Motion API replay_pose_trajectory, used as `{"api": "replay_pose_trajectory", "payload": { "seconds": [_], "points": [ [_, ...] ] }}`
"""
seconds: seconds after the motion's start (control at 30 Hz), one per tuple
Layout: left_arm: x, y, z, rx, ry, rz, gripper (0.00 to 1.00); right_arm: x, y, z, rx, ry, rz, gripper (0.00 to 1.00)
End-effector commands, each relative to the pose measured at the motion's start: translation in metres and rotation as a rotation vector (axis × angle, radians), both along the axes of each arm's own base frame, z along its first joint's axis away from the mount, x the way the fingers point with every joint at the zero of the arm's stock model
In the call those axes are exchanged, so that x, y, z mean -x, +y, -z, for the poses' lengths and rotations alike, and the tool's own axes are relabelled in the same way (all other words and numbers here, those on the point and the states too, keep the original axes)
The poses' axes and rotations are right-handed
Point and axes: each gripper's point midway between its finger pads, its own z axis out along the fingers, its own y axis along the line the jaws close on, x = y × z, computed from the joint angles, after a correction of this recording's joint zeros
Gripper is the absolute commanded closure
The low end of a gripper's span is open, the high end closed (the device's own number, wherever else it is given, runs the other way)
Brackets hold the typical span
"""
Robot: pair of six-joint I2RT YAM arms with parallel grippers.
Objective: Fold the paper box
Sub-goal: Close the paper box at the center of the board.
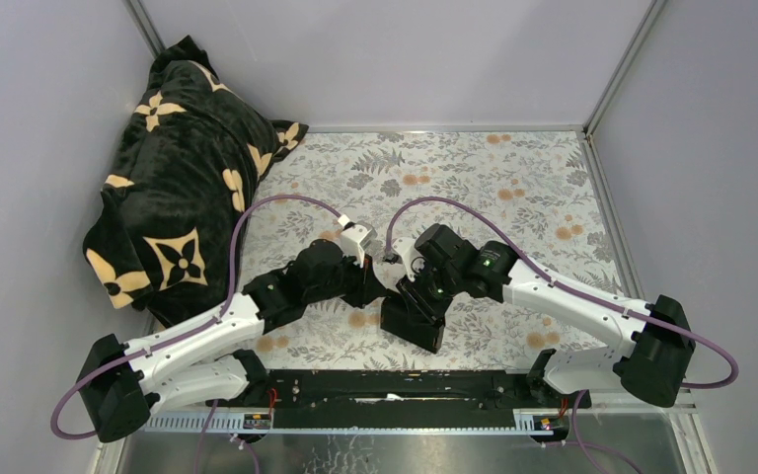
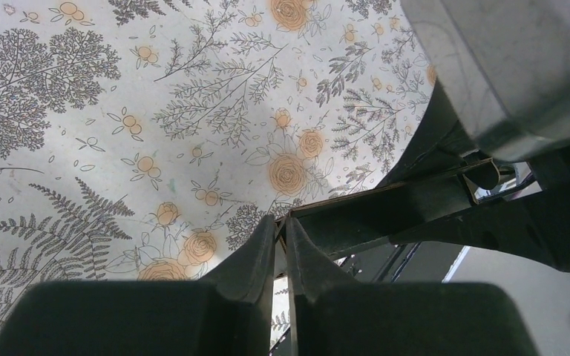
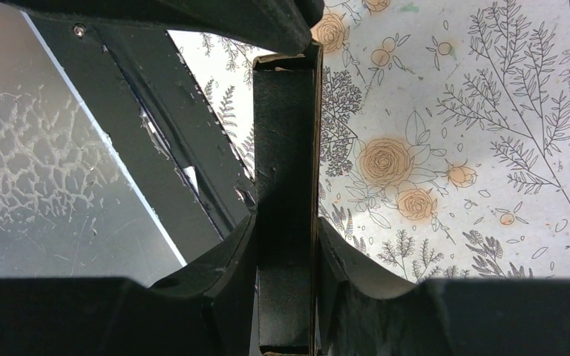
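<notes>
At tabletop (image 1: 513,188) centre, near edge: box (image 1: 413,324) held up off the floral cover, between the two arms where they meet.

Right gripper (image 1: 417,301): clenched on the box. Wrist view shows the box (image 3: 286,185) edge-on, a narrow black slab running straight up the frame between the fingers (image 3: 230,252). Both pads press its flat faces. Far end of the slab touches a dark part at the top of that view. Pale cut edge visible along the slab's right side.

Left gripper (image 1: 380,288): comes in from the left, tips at the box's upper left corner. Its own camera shows the fingers (image 2: 256,252) drawn nearly together, only a thin slit between them. A corner of the box (image 2: 364,215) reaches right to the fingertips, the brown card edge ending there. Cannot tell whether that corner is pinched or only touched.

Box tilted in the overhead view, lower end toward the arm bases, upper end under the right gripper.

Blanket (image 1: 178,178), black with cream flowers, bunched in the far left corner, well apart from both grippers.
</notes>
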Motion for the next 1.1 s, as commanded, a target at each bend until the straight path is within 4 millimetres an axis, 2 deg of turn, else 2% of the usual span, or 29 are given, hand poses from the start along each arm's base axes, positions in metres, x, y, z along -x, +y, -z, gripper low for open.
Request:
{"api": "replay_pose_trajectory", "payload": {
  "seconds": [0.0, 0.53, 1.07],
  "points": [
    [-0.006, -0.008, -0.018, 0.049, -0.044, -0.001, 0.86, -0.004, 0.01, -0.011, -0.04, -0.036, 0.003, 0.8],
    [-0.018, -0.005, 0.001, 0.059, -0.074, -0.086, 0.89, -0.023, 0.011, -0.004, -0.03, -0.109, 0.072, 0.81],
    [-0.028, -0.004, 0.015, 0.101, -0.139, -0.145, 0.9, -0.038, 0.004, 0.017, 0.007, -0.177, 0.139, 0.84]
  ]
}}
